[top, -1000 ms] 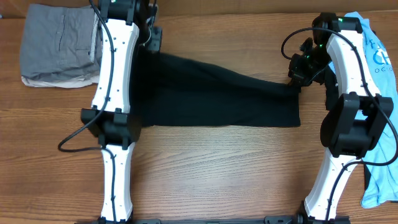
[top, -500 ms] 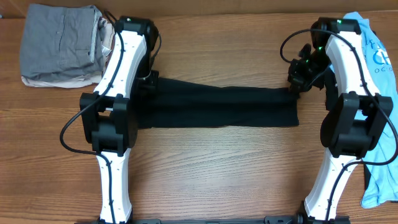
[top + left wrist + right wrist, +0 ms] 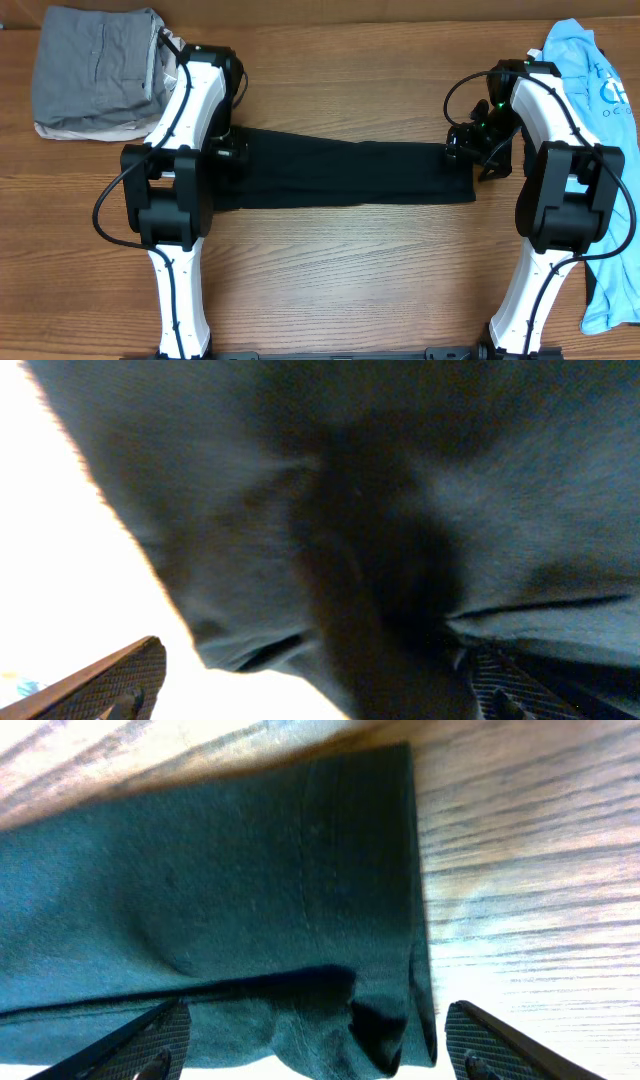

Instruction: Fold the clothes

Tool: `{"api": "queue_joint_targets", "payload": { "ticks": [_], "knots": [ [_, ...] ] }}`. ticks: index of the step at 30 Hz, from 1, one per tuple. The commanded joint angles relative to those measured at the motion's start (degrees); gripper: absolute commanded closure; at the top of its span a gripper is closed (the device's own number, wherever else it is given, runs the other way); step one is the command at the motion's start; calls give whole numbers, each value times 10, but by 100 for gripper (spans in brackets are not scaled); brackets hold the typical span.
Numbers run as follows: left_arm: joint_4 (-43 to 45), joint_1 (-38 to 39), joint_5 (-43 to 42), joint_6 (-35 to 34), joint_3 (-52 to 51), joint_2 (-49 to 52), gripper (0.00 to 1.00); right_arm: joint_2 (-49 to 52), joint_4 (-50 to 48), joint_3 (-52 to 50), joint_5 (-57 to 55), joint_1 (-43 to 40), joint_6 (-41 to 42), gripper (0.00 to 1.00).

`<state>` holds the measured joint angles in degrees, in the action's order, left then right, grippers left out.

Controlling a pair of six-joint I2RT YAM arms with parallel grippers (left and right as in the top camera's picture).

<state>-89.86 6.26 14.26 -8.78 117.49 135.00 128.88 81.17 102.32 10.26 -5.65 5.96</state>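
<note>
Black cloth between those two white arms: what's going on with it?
Two white robot arms are folding laundry on a wooden table. The long black garment lies flat in a narrow band between them. The left gripper is at its left end and the right gripper over its right edge, both open, so neither grips it. A folded grey garment pile sits at the far left corner; a light blue shirt lies by the right arm.

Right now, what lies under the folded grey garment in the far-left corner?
A pale cloth layer shows beneath it, along the near edge of the grey garment. The grey piece covers the rest, so what it is cannot be told.
</note>
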Motion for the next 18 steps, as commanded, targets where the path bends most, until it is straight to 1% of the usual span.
{"api": "queue_joint_targets", "payload": {
  "ticks": [1, 4, 8, 10, 14, 15, 18],
  "knots": [
    [-15, 0, 27, -23, 94, -29, 0, -17, -11, 2, 0, -2, -11, 13],
    [-21, 1, 18, -26, 184, -38, 0, -17, -26, -11, 2, -2, -15, 11],
    [-14, 1, -31, -26, 302, -58, 0, -17, -52, -49, 3, -2, -15, 11],
    [-9, 1, -56, -26, 349, -68, 0, -17, -70, -70, 4, -2, -14, 16],
    [4, 1, -95, -21, 412, -88, 0, -17, -105, -114, 5, 0, -12, 36],
    [6, 1, -104, -15, 423, -92, 0, -17, -115, -125, 7, 1, -12, 44],
    [4, 1, -109, -15, 444, -97, 0, -17, -141, -149, 12, 0, 1, 77]
  ]
}}
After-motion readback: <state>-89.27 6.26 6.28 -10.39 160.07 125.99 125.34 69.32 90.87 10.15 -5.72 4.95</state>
